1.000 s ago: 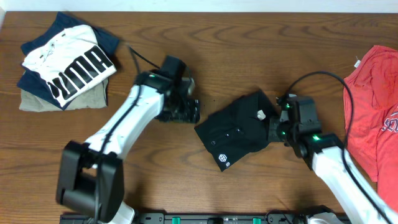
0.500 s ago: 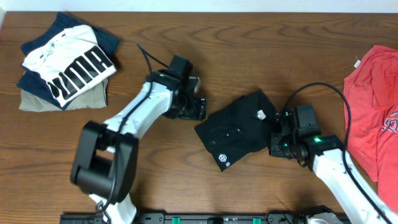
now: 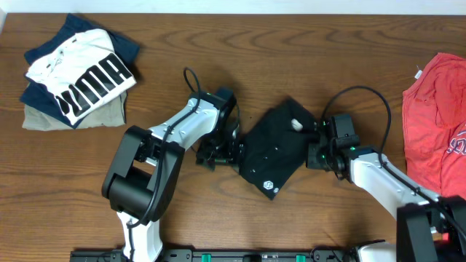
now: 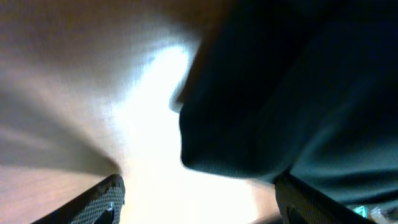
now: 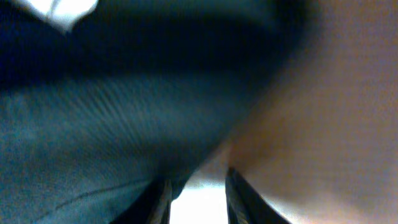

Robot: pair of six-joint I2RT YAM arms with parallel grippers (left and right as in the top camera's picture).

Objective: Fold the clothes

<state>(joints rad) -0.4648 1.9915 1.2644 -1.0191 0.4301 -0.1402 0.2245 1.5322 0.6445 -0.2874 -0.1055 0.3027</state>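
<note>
wooden table [image 3: 328,58], black garment [image 3: 273,153], left gripper [image 3: 227,149] spread, right gripper [image 3: 314,145] pinching it

we've got black clothes [image 3: 280,142] with a white hexagon logo [image 3: 270,186], a red tee [image 3: 437,124], and a brown woodgrain counter [image 3: 291,44]

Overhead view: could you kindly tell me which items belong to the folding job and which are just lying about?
Job in hand: black soft fabric garment with a small white hexagon logo.

Lying about: red T-shirt; white shirt with black PUMA letters; navy garment and beige garment stacked beneath it.
</note>
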